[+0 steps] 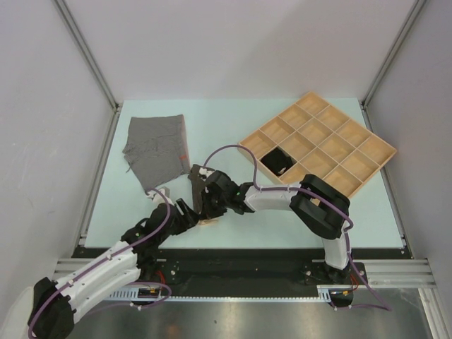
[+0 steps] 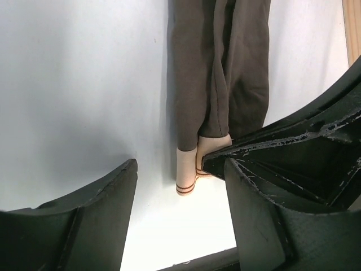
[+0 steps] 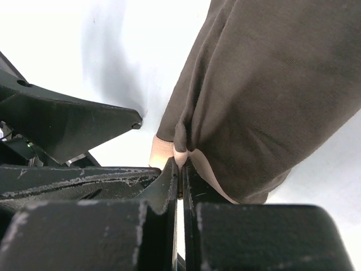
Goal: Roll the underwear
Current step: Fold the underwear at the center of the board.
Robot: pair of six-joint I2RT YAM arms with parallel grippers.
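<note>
The dark brown underwear (image 1: 200,192) lies folded into a long strip on the table near the front edge, its pale waistband (image 2: 187,169) at the near end. My right gripper (image 3: 180,165) is shut on that waistband's edge, pinching a fold of the brown cloth (image 3: 271,84). My left gripper (image 2: 180,226) stands open just short of the waistband with nothing between its fingers (image 2: 84,226). The two grippers sit close together, left (image 1: 185,212) beside right (image 1: 212,198). The heather grey underwear (image 1: 155,152) lies flat at the back left. The black underwear (image 1: 277,162) sits in a tray compartment.
The compartmented wooden tray (image 1: 332,141) lies turned at an angle on the right half of the table. My right gripper's body (image 2: 293,147) fills the right side of the left wrist view. The table's front edge (image 2: 197,262) is just behind the left fingers.
</note>
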